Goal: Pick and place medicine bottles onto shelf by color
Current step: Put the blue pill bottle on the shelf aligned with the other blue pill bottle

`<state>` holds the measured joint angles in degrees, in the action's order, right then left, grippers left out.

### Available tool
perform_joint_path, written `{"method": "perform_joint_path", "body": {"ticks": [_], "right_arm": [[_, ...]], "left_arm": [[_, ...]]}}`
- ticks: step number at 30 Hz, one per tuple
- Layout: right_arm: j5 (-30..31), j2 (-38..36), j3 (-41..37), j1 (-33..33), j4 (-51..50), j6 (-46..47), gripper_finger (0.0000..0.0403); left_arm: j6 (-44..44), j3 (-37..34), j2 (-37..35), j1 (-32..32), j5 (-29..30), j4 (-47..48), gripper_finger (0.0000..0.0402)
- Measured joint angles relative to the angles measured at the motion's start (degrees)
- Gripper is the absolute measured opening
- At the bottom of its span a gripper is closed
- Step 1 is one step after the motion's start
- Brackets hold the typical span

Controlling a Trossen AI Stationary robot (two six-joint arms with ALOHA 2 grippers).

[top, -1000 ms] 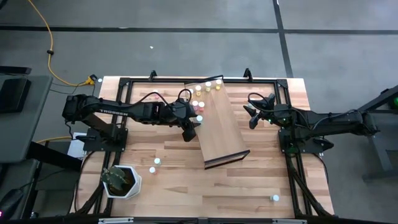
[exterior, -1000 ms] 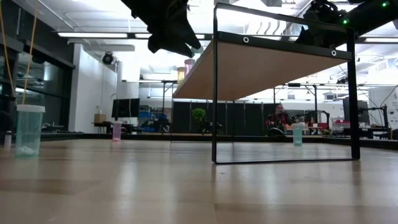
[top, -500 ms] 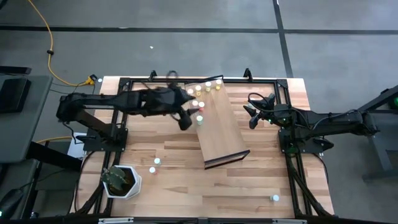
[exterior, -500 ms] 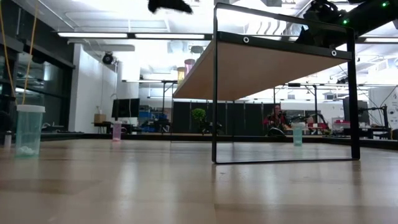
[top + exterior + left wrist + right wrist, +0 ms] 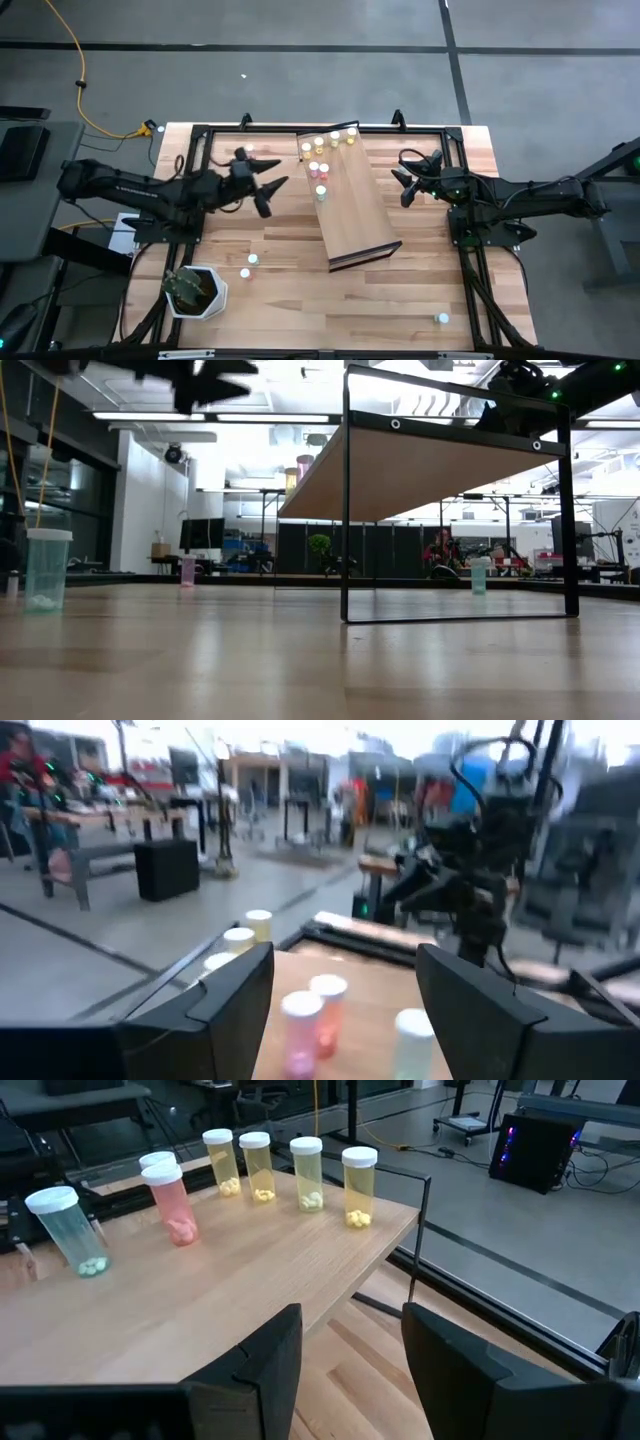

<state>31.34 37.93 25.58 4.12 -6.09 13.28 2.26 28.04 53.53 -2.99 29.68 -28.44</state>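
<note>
The shelf (image 5: 352, 205), a tilted light-wood board on a dark frame, stands mid-table. On its far end stand several yellow medicine bottles (image 5: 307, 1172), two pink ones (image 5: 172, 1205) and a teal one (image 5: 65, 1230). More bottles rest upright on the tabletop, on both sides of the shelf. My left gripper (image 5: 275, 195) hangs open and empty left of the shelf, well above the table, its fingers (image 5: 240, 995) level toward the shelf. My right gripper (image 5: 401, 187) waits open and empty right of the shelf.
A white pot with a plant (image 5: 195, 290) stands at the near left corner. The shelf's dark frame (image 5: 345, 510) rises upright from the table. Bare tabletop (image 5: 300, 300) lies between the shelf's near end and the table's near edge.
My left gripper has drawn back from the shelf's left edge toward the table's left edge and tipped up from pointing down to level. It carries nothing. The bottles on the shelf stand as before. My right arm has kept still.
</note>
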Motion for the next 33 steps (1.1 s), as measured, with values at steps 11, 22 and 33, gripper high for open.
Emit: {"method": "perform_joint_path", "body": {"ticks": [11, 22, 33], "right_arm": [[12.69, 2.32, 0.78, 1.45, 11.22, 0.04, 0.0165], [7.79, 18.37, 14.92, 24.31, -24.54, 15.51, 0.0165], [-10.34, 25.42, 6.06, 33.24, -14.89, 15.01, 0.0165]], "left_arm": [[0.09, -10.63, -7.54, -5.33, -6.7, -10.96, 0.0234], [-0.47, -10.63, -7.51, -5.24, -8.95, -10.65, 0.0234], [0.55, -10.63, -7.51, -5.24, -8.98, -9.04, 0.0234]]}}
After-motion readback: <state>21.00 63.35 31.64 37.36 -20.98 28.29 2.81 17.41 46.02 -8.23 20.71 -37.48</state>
